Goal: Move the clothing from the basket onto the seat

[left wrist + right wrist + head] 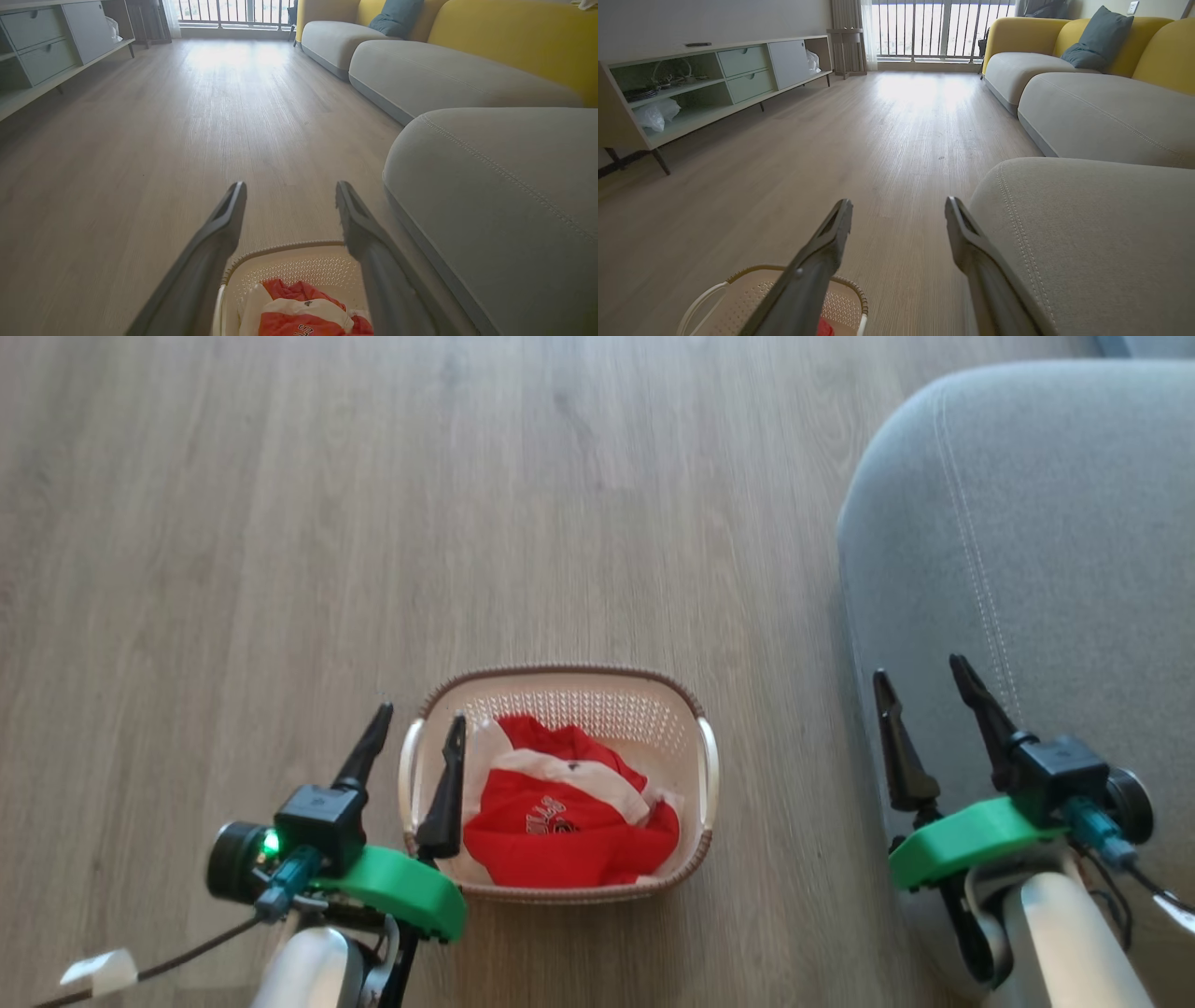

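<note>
Clothing [565, 826] lies in the basket [597, 695] beside the seat [1046, 541].

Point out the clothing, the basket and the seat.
clothing [569, 861], head view, red front below the lettering.
basket [597, 703], head view, far perforated wall.
seat [1074, 523], head view, bare grey top.

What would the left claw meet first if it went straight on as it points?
Probably the railing at the far window; the open left claw seems aimed over the clothing and far rim, but depth is unclear.
</note>
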### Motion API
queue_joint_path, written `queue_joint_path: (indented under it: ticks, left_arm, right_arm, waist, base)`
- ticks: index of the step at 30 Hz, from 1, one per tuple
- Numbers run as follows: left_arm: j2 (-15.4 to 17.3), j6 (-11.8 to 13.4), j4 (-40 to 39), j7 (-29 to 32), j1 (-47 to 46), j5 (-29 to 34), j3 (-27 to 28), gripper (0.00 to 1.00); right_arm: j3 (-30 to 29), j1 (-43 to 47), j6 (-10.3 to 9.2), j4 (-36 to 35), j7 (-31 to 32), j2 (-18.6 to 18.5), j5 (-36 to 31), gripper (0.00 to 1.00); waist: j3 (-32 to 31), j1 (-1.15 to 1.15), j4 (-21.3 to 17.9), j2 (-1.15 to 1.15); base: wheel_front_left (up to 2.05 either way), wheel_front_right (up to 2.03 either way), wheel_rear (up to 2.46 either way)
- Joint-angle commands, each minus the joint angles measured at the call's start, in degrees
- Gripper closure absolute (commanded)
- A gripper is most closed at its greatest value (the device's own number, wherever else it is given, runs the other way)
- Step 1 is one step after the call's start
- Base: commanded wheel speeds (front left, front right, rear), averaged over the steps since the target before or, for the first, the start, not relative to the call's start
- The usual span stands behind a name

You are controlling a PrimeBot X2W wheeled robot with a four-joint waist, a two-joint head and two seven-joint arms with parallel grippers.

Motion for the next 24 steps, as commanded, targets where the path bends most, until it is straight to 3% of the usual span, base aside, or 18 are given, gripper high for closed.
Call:
queue_joint_path:
  ticks: [1,8,13,17,24]
  left_arm:
    - [-0.20,-0.77,-0.39,-0.54,-2.47,-0.01,1.49,0.00]
    - [-0.21,-5.52,8.54,-0.54,-8.09,3.08,-1.54,0.00]
    - [0.35,-7.35,17.14,-0.54,-14.44,7.61,-4.35,0.00]
    - [2.81,-8.33,25.27,-0.54,-21.74,11.69,-8.99,0.00]
    - [7.69,-9.07,35.74,-0.54,-30.85,16.10,-17.94,0.00]
  right_arm:
    - [0.48,-3.01,-0.01,-0.91,-0.52,0.33,0.02,0.00]
    - [-2.91,-5.57,-0.01,3.64,-0.52,0.73,0.20,0.00]
    - [-3.57,-7.65,-0.01,4.76,-0.52,0.88,-0.02,0.00]
    - [-2.33,-8.68,-0.01,4.31,-0.52,0.92,2.39,0.00]
    - [2.12,-9.91,-0.01,1.53,-0.52,0.93,6.17,0.00]
  waist:
    - [2.14,0.00,-1.12,0.00]
    - [11.97,0.00,-3.65,0.00]
    - [20.96,0.00,-5.84,0.00]
    - [29.03,0.00,-8.20,0.00]
    - [37.85,0.00,-12.20,0.00]
  base:
    - [0.00,0.00,0.00]
    - [0.00,0.00,0.00]
    - [0.00,0.00,0.00]
    - [0.00,0.00,0.00]
    - [0.00,0.00,0.00]
